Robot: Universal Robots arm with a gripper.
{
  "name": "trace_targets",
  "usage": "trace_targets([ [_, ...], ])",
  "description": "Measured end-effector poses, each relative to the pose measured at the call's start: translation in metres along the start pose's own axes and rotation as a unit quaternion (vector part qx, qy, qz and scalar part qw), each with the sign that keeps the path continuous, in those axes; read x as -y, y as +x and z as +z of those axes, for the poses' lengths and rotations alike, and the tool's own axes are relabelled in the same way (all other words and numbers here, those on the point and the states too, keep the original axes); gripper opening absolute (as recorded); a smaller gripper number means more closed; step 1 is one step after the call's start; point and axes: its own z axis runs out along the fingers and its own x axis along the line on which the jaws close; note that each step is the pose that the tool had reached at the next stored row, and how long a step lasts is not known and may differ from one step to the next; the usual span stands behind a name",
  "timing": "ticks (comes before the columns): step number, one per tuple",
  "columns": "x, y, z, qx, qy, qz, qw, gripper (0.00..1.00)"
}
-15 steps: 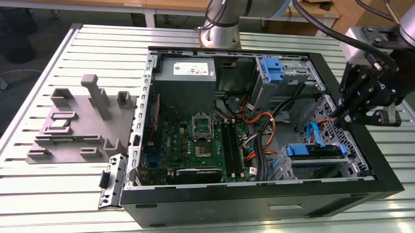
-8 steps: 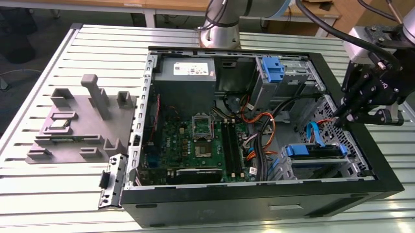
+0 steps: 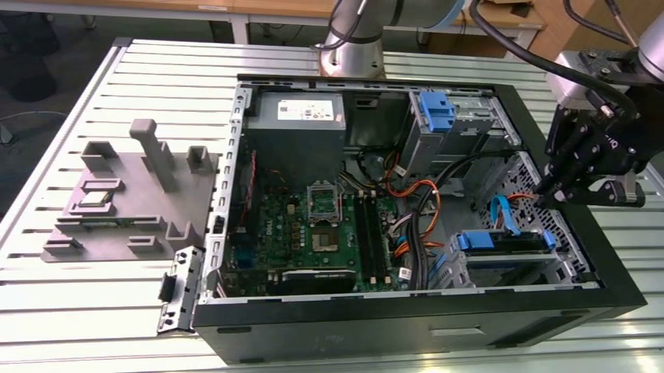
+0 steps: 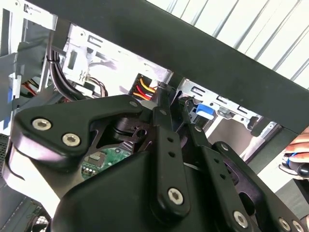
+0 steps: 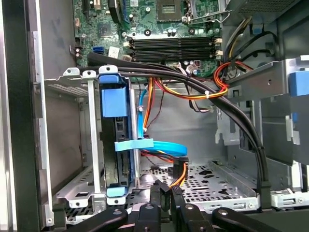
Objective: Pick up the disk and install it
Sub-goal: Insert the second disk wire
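Note:
The disk (image 3: 504, 242) sits in the drive cage at the near corner of the open computer case (image 3: 415, 311), on the exterior view's right, its blue side rail facing up. In the first wrist view the disk (image 5: 119, 145) stands edge-on in the metal cage between blue rails, with a light blue flat cable running to it. My gripper (image 3: 550, 196) hangs above the case's edge on the exterior view's right, just beyond the cage and apart from the disk. Its black fingers (image 5: 155, 189) are part open with nothing held, and they are close together in the second wrist view (image 4: 170, 104).
A bare blue bracket (image 3: 437, 109) sits in the upper bay beside the grey power supply (image 3: 301, 115). Black, orange and red cables (image 5: 203, 89) cross between motherboard (image 3: 322, 225) and cage. A grey fixture (image 3: 124, 194) lies on the exterior view's left. A hand (image 4: 298, 155) shows outside the case.

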Motion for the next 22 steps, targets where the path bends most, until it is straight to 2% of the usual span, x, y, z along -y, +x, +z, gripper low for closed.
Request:
trace_targets([
  [9, -0.0019, 0.0026, 0.0036, -0.0003, -0.0001, -0.002, 1.0, 0.24],
  [13, -0.008, 0.0065, 0.0042, -0.0004, -0.0001, -0.004, 1.0, 0.24],
  [18, -0.0138, 0.0142, 0.0045, -0.0004, -0.0001, -0.005, 1.0, 0.24],
  [22, -0.0149, 0.0255, 0.0041, -0.0004, -0.0001, -0.006, 1.0, 0.24],
])
